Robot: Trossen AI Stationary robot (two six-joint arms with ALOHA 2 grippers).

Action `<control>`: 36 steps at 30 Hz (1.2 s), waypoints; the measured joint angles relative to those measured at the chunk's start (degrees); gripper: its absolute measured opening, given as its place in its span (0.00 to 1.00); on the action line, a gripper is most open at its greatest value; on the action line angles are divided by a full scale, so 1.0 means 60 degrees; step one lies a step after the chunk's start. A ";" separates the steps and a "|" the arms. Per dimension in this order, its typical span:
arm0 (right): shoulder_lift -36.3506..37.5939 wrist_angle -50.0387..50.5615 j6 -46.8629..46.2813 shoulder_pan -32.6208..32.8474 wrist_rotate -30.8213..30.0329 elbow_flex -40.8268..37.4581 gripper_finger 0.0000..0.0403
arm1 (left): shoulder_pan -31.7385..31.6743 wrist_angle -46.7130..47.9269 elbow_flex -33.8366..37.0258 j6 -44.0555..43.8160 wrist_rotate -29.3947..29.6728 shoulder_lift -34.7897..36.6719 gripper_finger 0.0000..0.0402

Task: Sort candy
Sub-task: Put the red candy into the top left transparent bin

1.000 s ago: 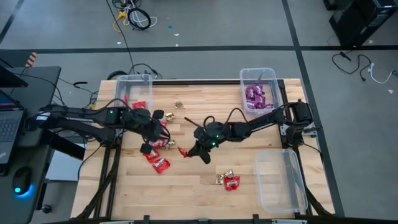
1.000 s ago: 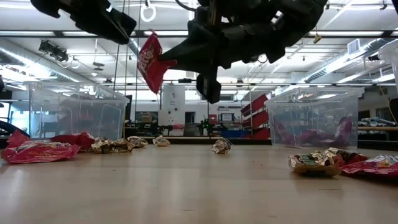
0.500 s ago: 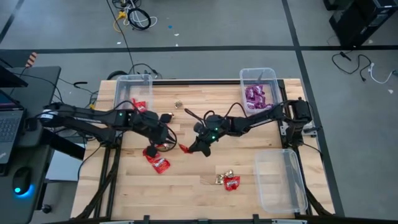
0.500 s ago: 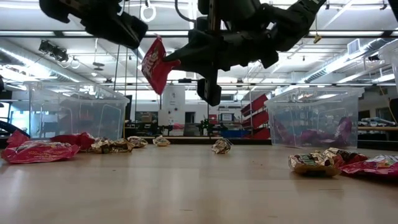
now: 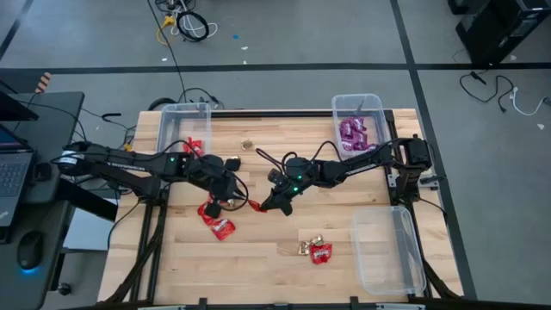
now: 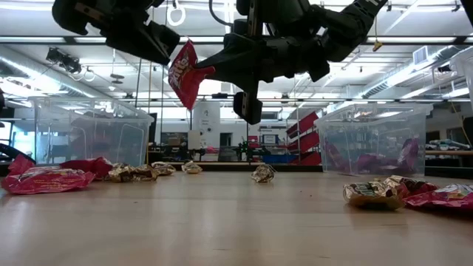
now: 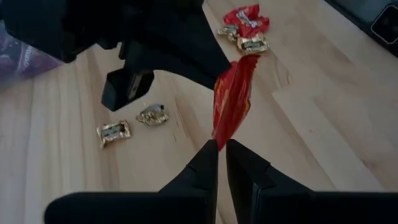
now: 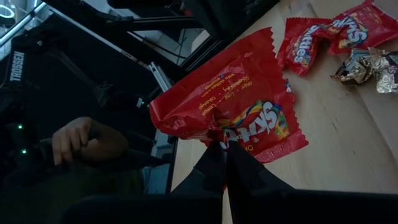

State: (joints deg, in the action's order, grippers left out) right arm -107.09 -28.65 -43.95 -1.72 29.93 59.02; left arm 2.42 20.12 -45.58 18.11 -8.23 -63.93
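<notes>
Pinching a red packet by its corner, R gripper holds it up above mid-bench. L gripper, fingers nearly shut, sits just beside the packet's other edge, apart from it.

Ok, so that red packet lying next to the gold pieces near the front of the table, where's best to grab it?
Probably from straight above, pinching the red packet at its end toward the clear bin. It lies flat on the wood, and the gold pieces crowd its other side.
</notes>
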 joint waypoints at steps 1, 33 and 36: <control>0.0000 -0.0003 0.0001 0.0000 0.0001 0.0000 0.00 | 0.0000 -0.0064 0.0000 0.0001 0.0000 -0.0035 0.10; 0.0004 -0.0076 0.0164 -0.0139 0.0016 0.0007 0.00 | 0.0000 -0.0717 -0.0007 0.0000 0.0215 -0.0980 0.37; 0.0004 -0.0076 0.0176 -0.0188 0.0016 0.0007 0.00 | 0.0000 -0.0620 -0.0007 0.0014 0.0215 -0.1015 0.37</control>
State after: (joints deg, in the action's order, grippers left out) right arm -107.07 -29.10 -42.89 -2.84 30.02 59.07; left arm 2.42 16.40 -45.63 18.20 -6.94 -70.02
